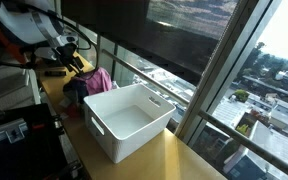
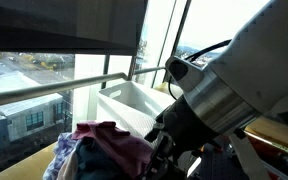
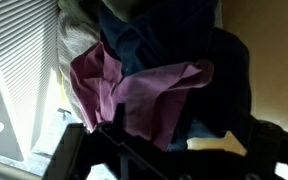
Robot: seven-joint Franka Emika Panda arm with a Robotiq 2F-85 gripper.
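In an exterior view, the gripper [image 1: 72, 52] is hanging above the pile of clothes [image 1: 86, 88]. The pile is lying on the wooden table [image 1: 174, 160] just beside the white bin [image 1: 130, 122], at the end of the bin nearest the arm. A pink cloth [image 1: 100, 79] is showing on the side of the pile that faces the bin. From here the jaws are too small and dark to read.

In an exterior view taken from close by, the arm [image 2: 234, 90] is filling the right half of the picture. The gripper [image 2: 167, 145] is reaching down right next to the pile of clothes [image 2: 79, 160], with the pink cloth [image 2: 119, 148] lying on top. The white bin [image 2: 134, 105] is standing behind the pile, in front of the window [image 2: 44, 75]. Whether the gripper is touching the cloth cannot be told.

In the wrist view, the camera is looking straight down on the pile. The pink cloth [image 3: 134, 95] is lying in the middle and a dark blue cloth [image 3: 189, 55] is spreading beside and over it, while the white bin [image 3: 14, 80] is running along the left edge. The dark fingers [image 3: 84, 150] are showing at the bottom edge, spread wide apart and gripping nothing — the pink cloth is lying in the gap between them.
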